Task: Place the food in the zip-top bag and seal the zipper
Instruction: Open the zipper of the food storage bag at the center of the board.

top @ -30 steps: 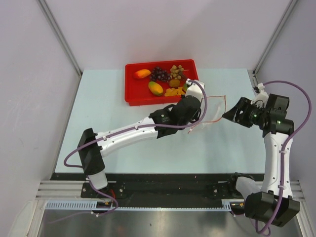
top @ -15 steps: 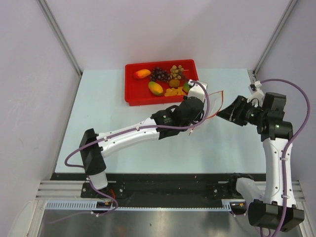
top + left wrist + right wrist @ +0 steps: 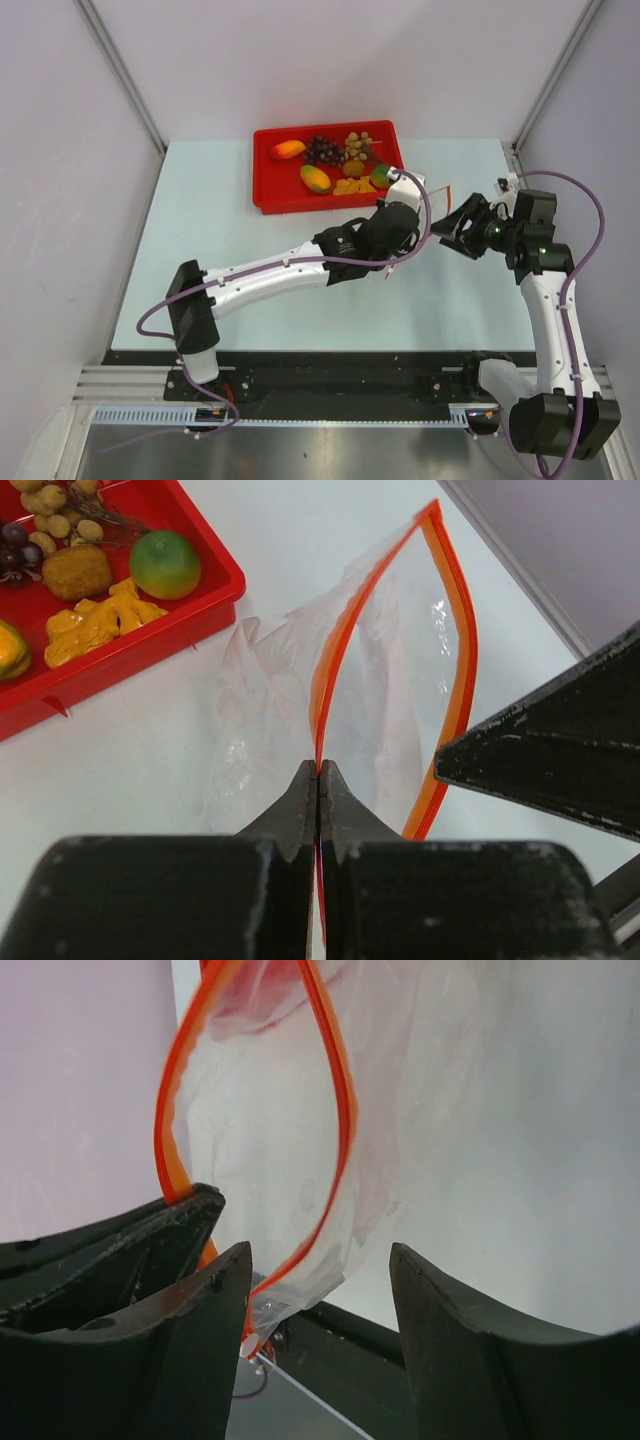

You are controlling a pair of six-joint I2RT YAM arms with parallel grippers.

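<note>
1. Red-orange plastic forms the zipper point(image 3: 320, 695) along the mouth of the clear, crinkly zip-top bag point(image 3: 260, 700). The two sides of the strip bow apart, so the mouth gapes in a lens shape.
2. The left gripper point(image 3: 317, 780) is fully closed, with both fingers pinched on one side of the zipper.
3. The right gripper point(image 3: 320, 1250) has its jaws well apart. The lower end of the zipper loop hangs in the gap, close to one finger, and it is not clamped. In the left wrist view one of its black fingers meets the far side of the strip.
4. The bag sits between the two grippers over the pale blue table point(image 3: 220, 250), just beside the near right corner of the red tray point(image 3: 262, 190).
5. The food point(image 3: 95, 625) lies in the tray:
   - a red-orange mango point(image 3: 288, 150)
   - a yellow-green mango point(image 3: 315, 178)
   - a dark grape bunch point(image 3: 322, 150)
   - a tan ball cluster point(image 3: 357, 140)
   - a round green fruit point(image 3: 381, 177)
   - orange chunks point(image 3: 348, 186)
</note>
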